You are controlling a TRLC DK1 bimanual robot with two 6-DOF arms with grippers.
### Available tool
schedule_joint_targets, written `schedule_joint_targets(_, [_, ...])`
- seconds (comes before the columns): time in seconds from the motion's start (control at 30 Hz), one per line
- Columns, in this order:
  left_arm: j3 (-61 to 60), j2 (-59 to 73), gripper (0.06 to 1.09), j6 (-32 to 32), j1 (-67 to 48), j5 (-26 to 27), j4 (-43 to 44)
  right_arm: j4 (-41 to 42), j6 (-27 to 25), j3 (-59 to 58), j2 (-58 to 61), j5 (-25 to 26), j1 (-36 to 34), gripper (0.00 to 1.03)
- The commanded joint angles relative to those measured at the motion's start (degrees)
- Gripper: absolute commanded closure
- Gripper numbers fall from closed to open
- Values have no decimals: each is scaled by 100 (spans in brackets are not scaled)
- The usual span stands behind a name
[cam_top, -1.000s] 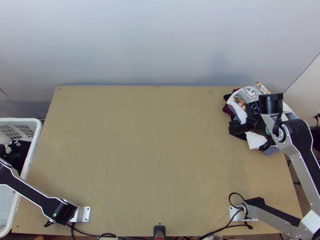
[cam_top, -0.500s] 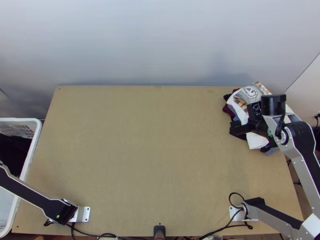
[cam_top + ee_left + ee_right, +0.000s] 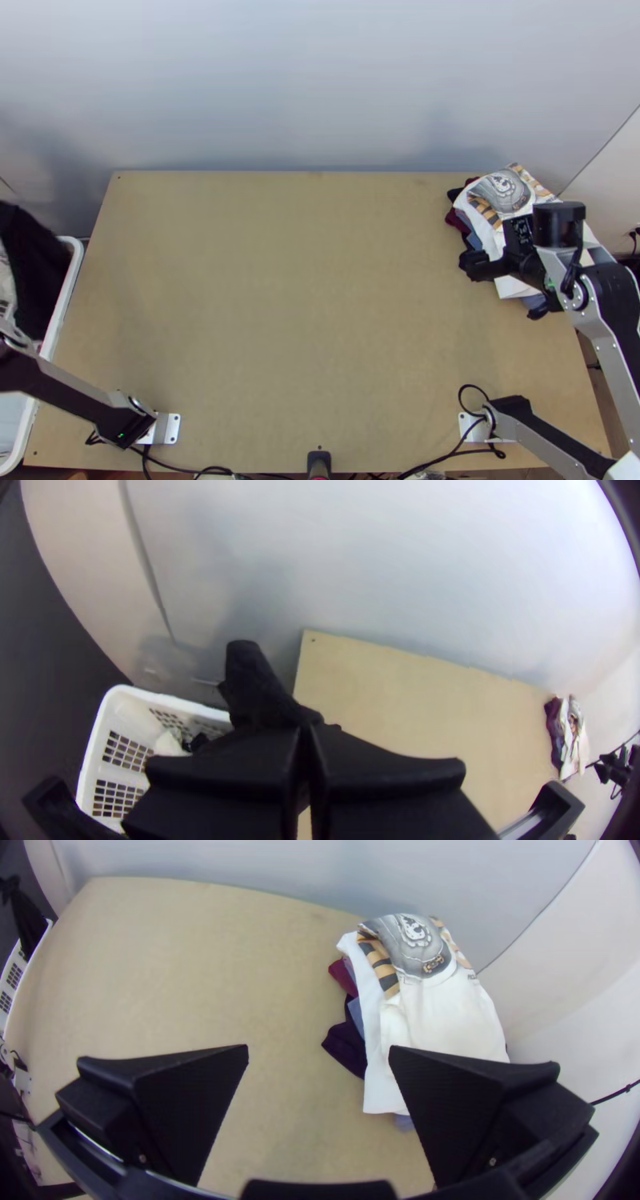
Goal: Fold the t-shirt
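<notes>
In the top view, a bunched black cloth (image 3: 36,272) hangs over the basket at the left edge. My left gripper (image 3: 307,737) is shut on this black cloth (image 3: 250,680) in the left wrist view; part of the cloth is hidden behind the fingers. Over the near part of the clothes pile stands my right gripper (image 3: 510,290), open. The right wrist view has the right gripper (image 3: 319,1050) with its fingers wide apart and nothing between them. I cannot tell whether the black cloth is a t-shirt.
A pile of folded clothes (image 3: 433,1007), topped by a white one with a grey print, lies at the table's far right corner. The white basket (image 3: 68,304) stands along the left edge of the table (image 3: 304,304), with some cloth inside. Cables run along the near edge.
The black cloth has come up out of the basket area with the left gripper. The right arm has shifted slightly to the right and nearer.
</notes>
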Motion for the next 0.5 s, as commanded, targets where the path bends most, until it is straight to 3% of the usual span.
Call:
schedule_joint_targets(0.0, [-113,-1272,104,-81,-1076,256,-336,-10,11,-394,-445,-4,-125,5])
schedule_joint_targets(0.47, [-315,-2125,104,-757,-4363,150,-309,-106,195,-1255,-1298,-162,-775,5])
